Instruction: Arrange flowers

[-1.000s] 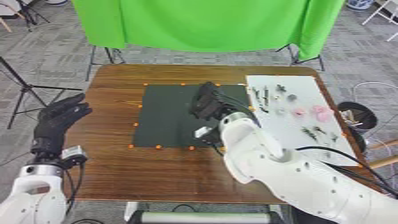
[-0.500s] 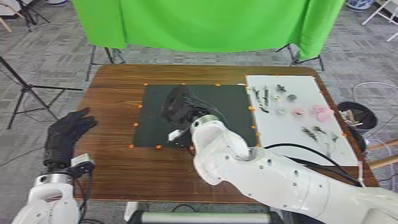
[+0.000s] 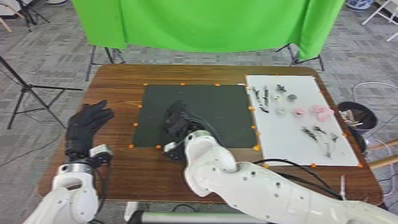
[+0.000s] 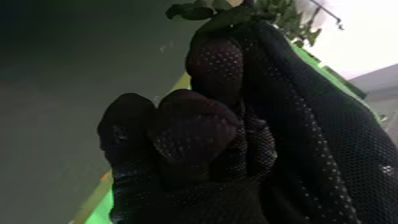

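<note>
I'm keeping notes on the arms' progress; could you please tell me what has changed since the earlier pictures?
The right hand has moved left and back toward the robot over the dark mat; a leafy sprig is at its fingertips. The left hand has moved right, in over the table's edge. The pink flowers and white board stayed put.

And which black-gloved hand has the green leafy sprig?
The right hand, pinching the green leafy sprig at its fingertips; the left hand is open and empty.
</note>
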You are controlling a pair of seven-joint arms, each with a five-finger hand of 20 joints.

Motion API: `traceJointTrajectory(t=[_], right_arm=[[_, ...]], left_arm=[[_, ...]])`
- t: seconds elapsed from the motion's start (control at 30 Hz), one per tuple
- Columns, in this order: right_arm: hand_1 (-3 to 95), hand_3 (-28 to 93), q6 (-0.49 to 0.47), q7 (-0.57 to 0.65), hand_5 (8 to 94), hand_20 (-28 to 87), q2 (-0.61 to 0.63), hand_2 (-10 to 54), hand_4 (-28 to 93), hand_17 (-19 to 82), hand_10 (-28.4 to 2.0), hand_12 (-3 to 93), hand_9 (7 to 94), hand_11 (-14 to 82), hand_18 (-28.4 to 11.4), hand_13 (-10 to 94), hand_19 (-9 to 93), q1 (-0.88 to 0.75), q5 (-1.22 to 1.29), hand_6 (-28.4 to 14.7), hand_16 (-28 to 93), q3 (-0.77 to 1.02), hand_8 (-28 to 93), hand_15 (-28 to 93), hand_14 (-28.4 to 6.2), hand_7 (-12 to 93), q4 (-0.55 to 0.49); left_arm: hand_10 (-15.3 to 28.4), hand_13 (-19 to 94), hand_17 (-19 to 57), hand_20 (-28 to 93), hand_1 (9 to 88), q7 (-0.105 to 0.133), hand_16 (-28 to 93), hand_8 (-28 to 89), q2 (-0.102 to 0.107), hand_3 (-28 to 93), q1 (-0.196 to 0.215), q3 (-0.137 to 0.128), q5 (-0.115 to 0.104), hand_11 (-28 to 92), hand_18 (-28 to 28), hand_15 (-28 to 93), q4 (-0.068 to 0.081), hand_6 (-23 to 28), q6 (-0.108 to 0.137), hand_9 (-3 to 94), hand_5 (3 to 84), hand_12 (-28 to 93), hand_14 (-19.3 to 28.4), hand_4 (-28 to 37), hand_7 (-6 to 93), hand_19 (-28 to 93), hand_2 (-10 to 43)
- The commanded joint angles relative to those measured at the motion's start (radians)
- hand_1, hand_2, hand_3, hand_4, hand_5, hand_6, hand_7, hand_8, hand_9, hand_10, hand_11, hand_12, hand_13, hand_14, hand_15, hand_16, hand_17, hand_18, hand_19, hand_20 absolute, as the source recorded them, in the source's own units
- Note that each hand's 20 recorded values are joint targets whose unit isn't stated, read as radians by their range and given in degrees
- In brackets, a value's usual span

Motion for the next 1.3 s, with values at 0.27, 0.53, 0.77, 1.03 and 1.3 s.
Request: traceJointTrajectory(t=[0.27, 0.53, 0.77, 1.03, 1.3], right_arm=[[57.5, 65, 0.051, 0.001, 68.2, 45, -0.027, -9.5, 5, 65, -12.1, 58.6, 88.1, 22.7, -10.6, 90, 89, -0.005, 0.073, -3.7, 36, -0.018, 10, 57, -2.8, 54, 0.010], [58.2, 65, 0.048, -0.004, 68.1, 43, -0.025, -9.5, 2, 66, -11.9, 57.2, 88.8, 20.6, -9.6, 91, 86, -0.006, 0.088, -3.4, 36, -0.020, 9, 53, -2.8, 54, 0.008], [58.8, 65, 0.035, -0.006, 67.4, 42, -0.020, -9.5, -1, 67, -11.7, 54.9, 89.1, 17.8, -8.4, 92, 82, -0.006, 0.102, -3.1, 35, -0.016, 9, 48, -2.5, 54, 0.006], [56.5, 67, 0.024, -0.051, 65.4, 42, 0.022, -9.5, 0, 66, -11.5, 54.0, 88.2, 17.4, -8.4, 91, 81, 0.023, 0.060, -3.2, 36, -0.036, 10, 47, -2.7, 55, -0.006], [28.0, 71, -0.019, -0.154, 67.5, 34, 0.074, -2.2, -5, 61, -16.5, 26.0, 77.5, 27.9, -12.7, 85, 80, 0.038, 0.082, -4.0, 31, -0.068, -6, 44, -8.5, 43, -0.022]], left_arm=[[13.9, 47, 21.6, 28, 27.2, -0.007, -1, -9, -0.030, 61, 0.014, 0.014, -0.016, 21, 12.5, 25, -0.008, 2.5, -0.020, 54.8, 55.9, 11, 16.2, -28.3, 13.9, 9, 28.9], [14.0, 47, 21.5, 28, 26.4, -0.008, -1, -8, -0.032, 62, 0.014, 0.020, -0.017, 22, 12.5, 25, -0.008, 2.6, -0.022, 54.4, 55.6, 11, 16.3, -28.3, 13.8, 9, 28.5], [14.1, 47, 21.4, 28, 25.9, -0.009, -1, -8, -0.032, 63, 0.008, 0.022, -0.016, 22, 12.5, 25, -0.006, 2.9, -0.025, 54.0, 55.0, 12, 16.2, -28.3, 13.9, 9, 26.7], [14.2, 47, 21.2, 28, 26.0, -0.014, -1, -8, -0.033, 63, 0.031, 0.005, -0.019, 22, 12.5, 25, -0.018, 3.2, -0.021, 53.8, 54.7, 12, 16.3, -28.3, 13.8, 10, 25.3], [14.2, 47, 21.1, 28, 25.1, -0.016, -1, -8, -0.034, 64, 0.043, -0.004, -0.018, 22, 12.5, 25, -0.025, 3.3, -0.021, 53.6, 54.6, 12, 16.3, -28.3, 14.1, 10, 23.3]])
